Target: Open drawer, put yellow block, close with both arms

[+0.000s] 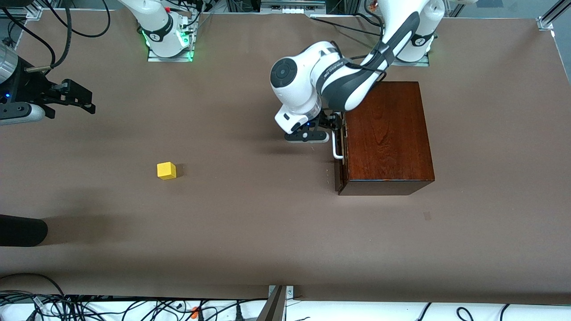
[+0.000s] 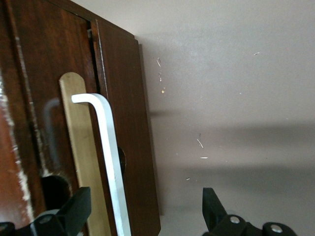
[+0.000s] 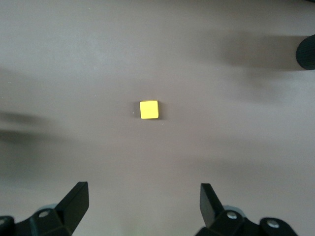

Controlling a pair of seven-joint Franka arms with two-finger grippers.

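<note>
The dark reddish-brown wooden box [image 1: 388,133] stands at the left arm's end of the table. The drawer [image 1: 340,178] has its dark front about flush with the box, and its white handle [image 1: 337,149] faces the right arm's end. My left gripper [image 1: 334,127] is open at the handle. In the left wrist view [image 2: 145,211] its fingers [image 2: 76,211] stand on either side of the handle [image 2: 110,157] without gripping it. The yellow block [image 1: 166,170] lies on the table toward the right arm's end. My right gripper [image 1: 82,99] is open and empty, in the air above the block [image 3: 149,109].
The brown table [image 1: 250,223] has aluminium frame posts at its corners and cables along its edges. A black rounded object [image 1: 22,229] reaches in over the table edge at the right arm's end, nearer the camera than the block; it also shows in the right wrist view [image 3: 306,51].
</note>
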